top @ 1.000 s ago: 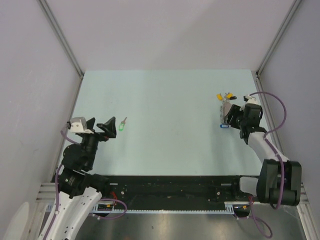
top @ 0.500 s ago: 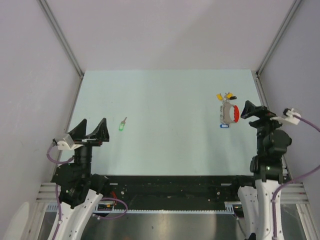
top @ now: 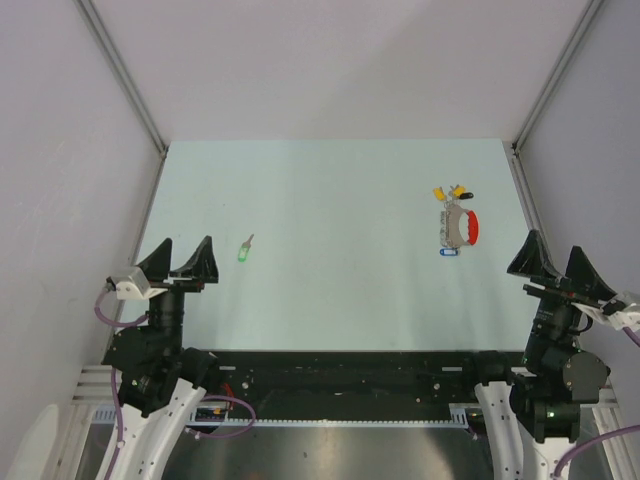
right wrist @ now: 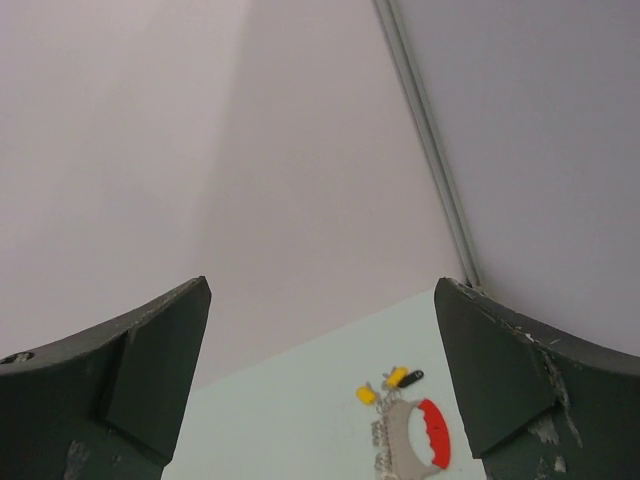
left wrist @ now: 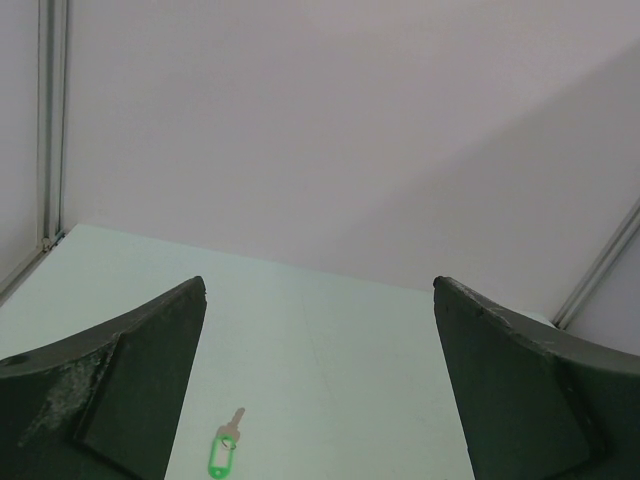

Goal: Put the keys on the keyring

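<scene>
The green key (top: 244, 250) lies alone on the left of the table, silver blade pointing away; the left wrist view shows the green key (left wrist: 224, 455) low between the fingers. My left gripper (top: 185, 245) (left wrist: 320, 285) stands open, raised and drawn back near it, holding nothing. The keyring (top: 457, 226) (right wrist: 415, 445) lies at the right, a grey body with a red curved piece and yellow-capped keys at its far end. The blue key (top: 447, 252) rests at its near end; whether it is attached I cannot tell. My right gripper (top: 555, 245) (right wrist: 322, 285) is open and empty, right of it.
The pale green table (top: 340, 200) is walled by grey panels at the back and both sides. A small black tag (right wrist: 411, 377) lies beside the yellow caps. The black rail with the arm bases (top: 340, 375) runs along the near edge.
My right gripper has opened, let go of the keyring and pulled back to the near right. The left arm drew back from the green key, then held still.
</scene>
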`<move>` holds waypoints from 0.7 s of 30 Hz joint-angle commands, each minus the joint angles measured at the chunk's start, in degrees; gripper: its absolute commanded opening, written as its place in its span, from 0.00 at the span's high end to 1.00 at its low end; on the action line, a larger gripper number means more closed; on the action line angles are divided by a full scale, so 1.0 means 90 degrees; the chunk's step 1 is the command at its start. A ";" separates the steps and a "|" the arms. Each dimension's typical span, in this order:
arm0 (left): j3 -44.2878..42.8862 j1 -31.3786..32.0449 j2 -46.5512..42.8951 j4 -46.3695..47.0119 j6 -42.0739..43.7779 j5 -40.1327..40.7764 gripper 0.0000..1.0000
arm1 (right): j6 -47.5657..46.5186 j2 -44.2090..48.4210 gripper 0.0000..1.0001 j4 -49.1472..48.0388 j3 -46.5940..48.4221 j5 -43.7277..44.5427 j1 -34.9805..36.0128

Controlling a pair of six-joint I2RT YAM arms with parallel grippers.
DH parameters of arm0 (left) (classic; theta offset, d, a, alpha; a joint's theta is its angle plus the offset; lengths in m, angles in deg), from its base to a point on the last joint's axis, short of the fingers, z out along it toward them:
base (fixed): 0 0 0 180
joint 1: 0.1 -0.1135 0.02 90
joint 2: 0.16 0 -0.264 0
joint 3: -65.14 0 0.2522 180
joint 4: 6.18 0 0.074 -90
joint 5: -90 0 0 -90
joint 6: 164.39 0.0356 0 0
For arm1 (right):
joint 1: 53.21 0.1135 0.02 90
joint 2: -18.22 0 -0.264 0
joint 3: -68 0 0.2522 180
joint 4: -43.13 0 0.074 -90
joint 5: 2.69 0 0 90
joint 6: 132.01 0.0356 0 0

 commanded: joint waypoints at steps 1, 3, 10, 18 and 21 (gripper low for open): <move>-0.0045 -0.0067 -0.0865 0.0079 0.0258 0.0148 0.00 | -0.0876 0.0044 0.00 0.0829 0.0139 0.0796 0.0702; -0.0035 -0.0077 -0.0856 0.0079 0.0248 0.0178 0.00 | -0.1032 0.0044 0.00 0.0917 0.0100 0.1011 0.0938; -0.0055 -0.0077 -0.0768 0.0079 0.0189 0.0324 0.00 | -0.0955 0.0054 0.00 0.0976 -0.0203 0.1539 0.1710; -0.0084 -0.0106 -0.0592 0.0079 0.0287 0.0363 0.00 | -0.0994 0.0054 0.00 0.1054 -0.0262 0.1774 0.2101; -0.0113 -0.0116 -0.0514 0.0079 0.0326 0.0354 0.00 | -0.0945 0.0054 0.00 0.1064 -0.0271 0.1706 0.2140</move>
